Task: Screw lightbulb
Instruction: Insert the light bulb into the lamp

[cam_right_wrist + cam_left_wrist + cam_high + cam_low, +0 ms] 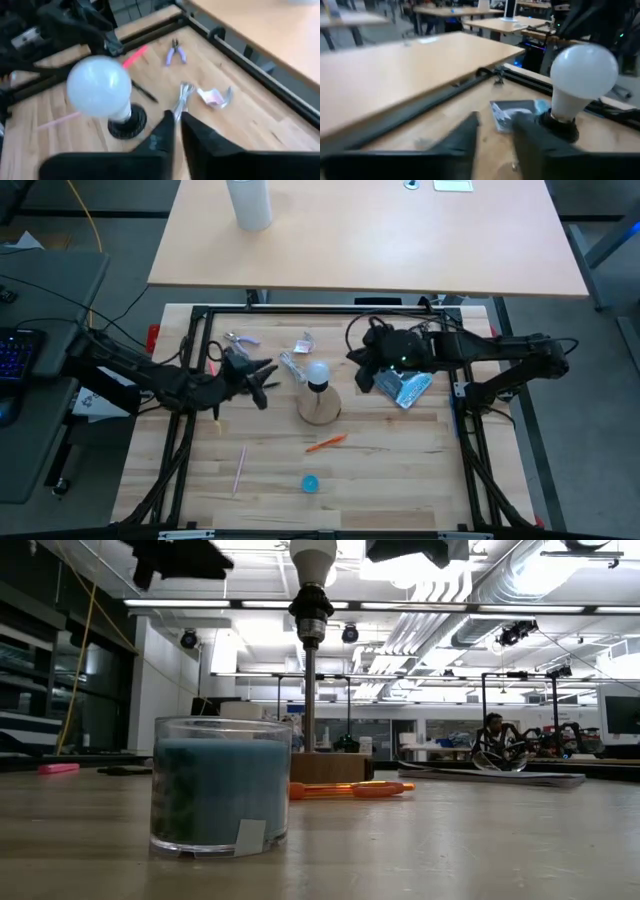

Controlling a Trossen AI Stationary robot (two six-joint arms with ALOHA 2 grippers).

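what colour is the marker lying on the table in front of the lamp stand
Orange marker, clearest in the high view.

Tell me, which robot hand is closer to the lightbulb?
Left, though only slightly. The left gripper sits just beside the lightbulb on its left. The right gripper waits on the other side, a little farther off.

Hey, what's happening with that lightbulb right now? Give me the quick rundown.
Lightbulb sitting in its black socket on the wooden base, untouched. Left tool beside it, fingers apart. Right tool shut, empty, on the other side. Nothing blocking.
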